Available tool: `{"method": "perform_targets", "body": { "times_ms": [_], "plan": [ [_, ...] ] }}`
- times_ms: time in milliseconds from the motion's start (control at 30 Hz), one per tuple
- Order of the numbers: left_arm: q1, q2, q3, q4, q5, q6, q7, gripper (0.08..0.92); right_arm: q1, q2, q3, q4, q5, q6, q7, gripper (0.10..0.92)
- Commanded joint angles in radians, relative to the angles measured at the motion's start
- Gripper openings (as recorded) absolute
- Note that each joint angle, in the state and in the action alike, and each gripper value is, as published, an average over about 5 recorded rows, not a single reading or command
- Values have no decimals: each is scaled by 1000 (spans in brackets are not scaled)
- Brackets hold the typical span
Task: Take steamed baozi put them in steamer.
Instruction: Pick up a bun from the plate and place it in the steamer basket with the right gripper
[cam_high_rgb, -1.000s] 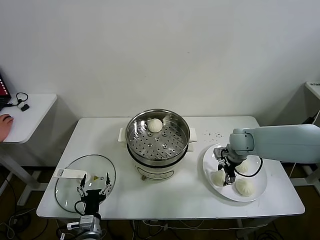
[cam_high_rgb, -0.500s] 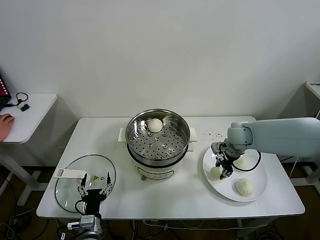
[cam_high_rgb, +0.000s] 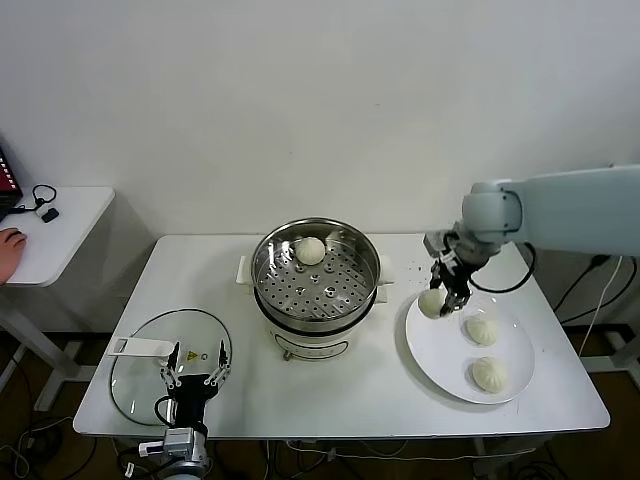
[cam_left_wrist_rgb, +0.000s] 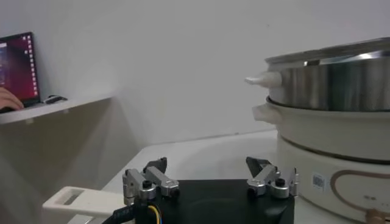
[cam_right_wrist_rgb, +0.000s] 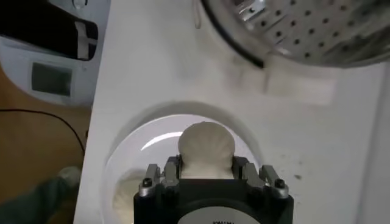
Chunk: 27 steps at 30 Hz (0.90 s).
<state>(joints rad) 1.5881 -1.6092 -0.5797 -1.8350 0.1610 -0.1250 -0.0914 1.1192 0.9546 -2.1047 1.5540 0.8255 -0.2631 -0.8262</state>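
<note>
Above white plate (cam_high_rgb: 448, 366), right gripper (cam_high_rgb: 440, 298) hangs, jaws clamped on baozi (cam_high_rgb: 432, 303); left gripper (cam_high_rgb: 190, 381) jaws apart.

Count on the counter (cam_high_rgb: 360, 395): four buns, one pot, one plate, one lid.

Four steamed baozi (cam_high_rgb: 431, 303); one steamer (cam_high_rgb: 315, 283) at 12 o'clock; one white plate (cam_high_rgb: 443, 372) at 3 o'clock; one glass lid (cam_high_rgb: 135, 370) at 8 o'clock.

The right arm reaches in from the right side, bent at the wrist, its gripper (cam_high_rgb: 440, 296) pointing down above the table's right half, near the back edge. Its fingers are closed on a baozi (cam_high_rgb: 431, 302), held clear of the surface. The left gripper (cam_high_rgb: 190, 382) sits parked low at the table's front left edge, fingers spread apart and holding nothing.
</note>
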Motion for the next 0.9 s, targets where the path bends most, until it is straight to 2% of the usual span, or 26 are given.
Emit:
{"method": "perform_targets", "body": {
  "times_ms": [33,333,900],
  "plan": [
    [1,-49,2,-7,1,4,1,823,197,49,1,4,116,8,-43,551],
    [2,-49,3,-17,-1,6,2,823,123,182,149,-93,194,-25,-24,551],
    [2,-49,-4,-12,-8,7,3,823,-251,420,375,-293,209,-142,111,557]
  ]
}}
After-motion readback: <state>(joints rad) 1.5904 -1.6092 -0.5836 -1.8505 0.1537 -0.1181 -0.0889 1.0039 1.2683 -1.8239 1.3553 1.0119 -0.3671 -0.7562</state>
